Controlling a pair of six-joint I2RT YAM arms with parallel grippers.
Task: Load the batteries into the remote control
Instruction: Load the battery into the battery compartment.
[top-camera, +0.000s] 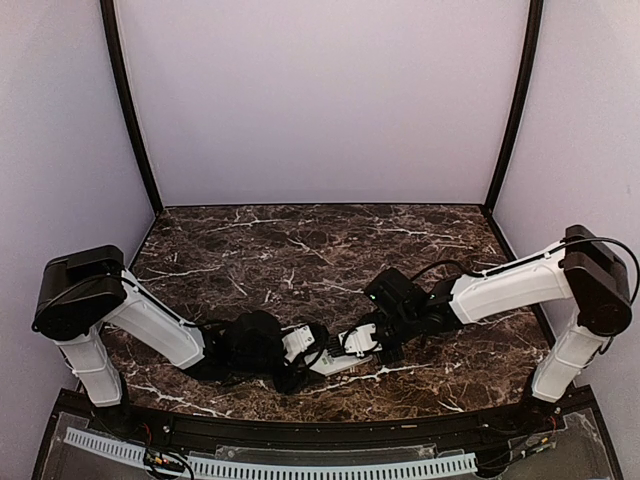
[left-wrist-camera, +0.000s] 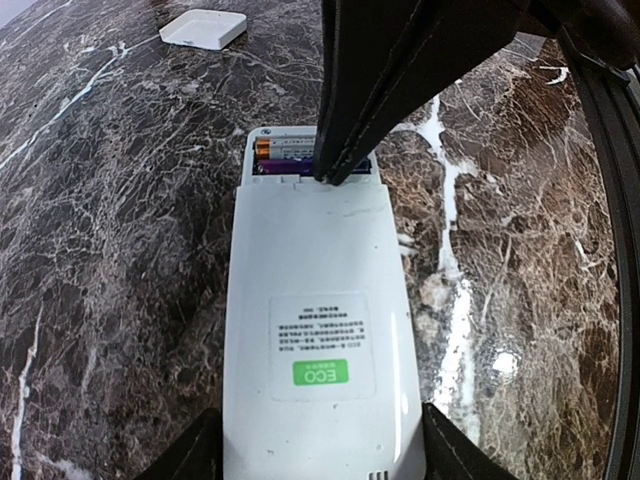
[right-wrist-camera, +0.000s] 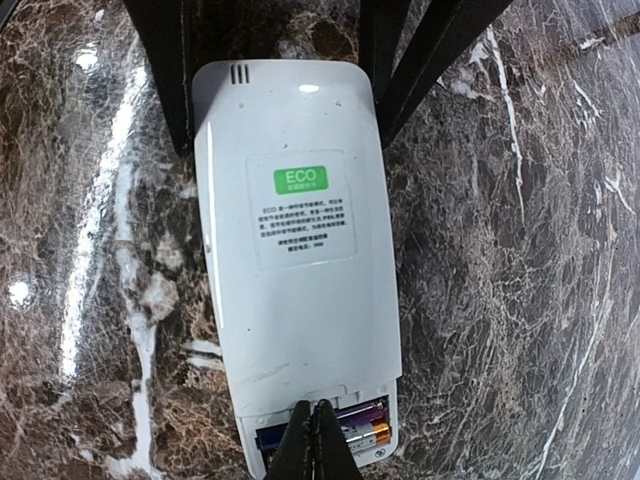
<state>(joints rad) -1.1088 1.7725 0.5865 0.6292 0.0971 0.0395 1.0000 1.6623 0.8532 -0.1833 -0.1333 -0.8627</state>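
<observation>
The white remote control (top-camera: 335, 360) lies flat and back-up on the marble tabletop (top-camera: 300, 240), at the lower centre of the top view. Its plain back carries a printed label with a green ECO patch. The battery bay at one end stands uncovered, and purple batteries (right-wrist-camera: 360, 425) with a gold end lie crosswise inside it.

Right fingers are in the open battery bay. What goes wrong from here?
Right gripper, shut, pokes a narrow tip at the batteries; it may slip and pop one out.
Left gripper clamps only the other end of the remote control, so pushing may pivot it.
The cover lies apart, so nothing retains them.
</observation>
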